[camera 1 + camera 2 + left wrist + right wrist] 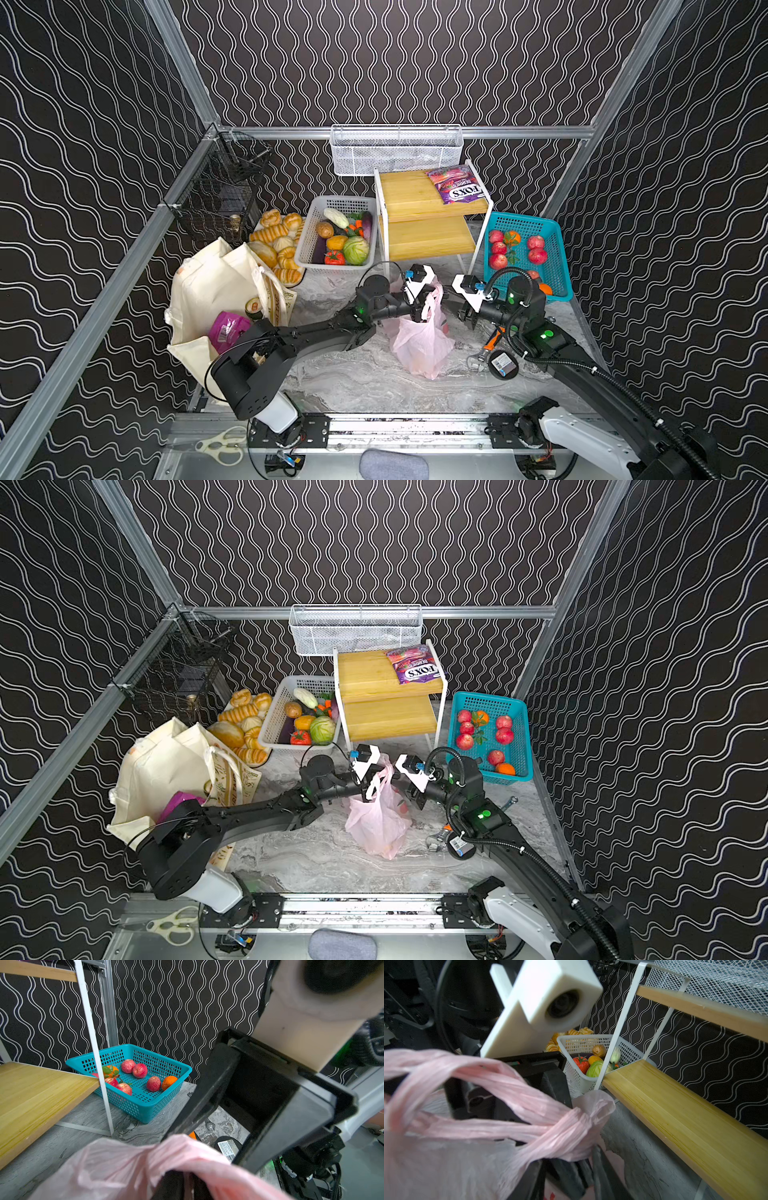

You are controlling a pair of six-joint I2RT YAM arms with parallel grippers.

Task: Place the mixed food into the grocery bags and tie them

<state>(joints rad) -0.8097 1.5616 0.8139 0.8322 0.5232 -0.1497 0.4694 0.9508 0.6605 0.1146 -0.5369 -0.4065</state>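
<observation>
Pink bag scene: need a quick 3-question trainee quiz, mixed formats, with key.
1. True or false: the candy bag lies on the top shelf of the rack.
2. Fill in: the handle of the pink bag is pinched by the ___ hand.
3. What shows in the mouth of the cream tote? A magenta pouch, B milk carton, C book.
Key: 1 true; 2 left hand; 3 A.

- Centre: thin translucent pink plastic carrier bag (419, 349), filled, upright, handles twisted together.
- Left: large cream canvas tote (203, 286), slumped open, magenta foil pouch (226, 328) inside.
</observation>
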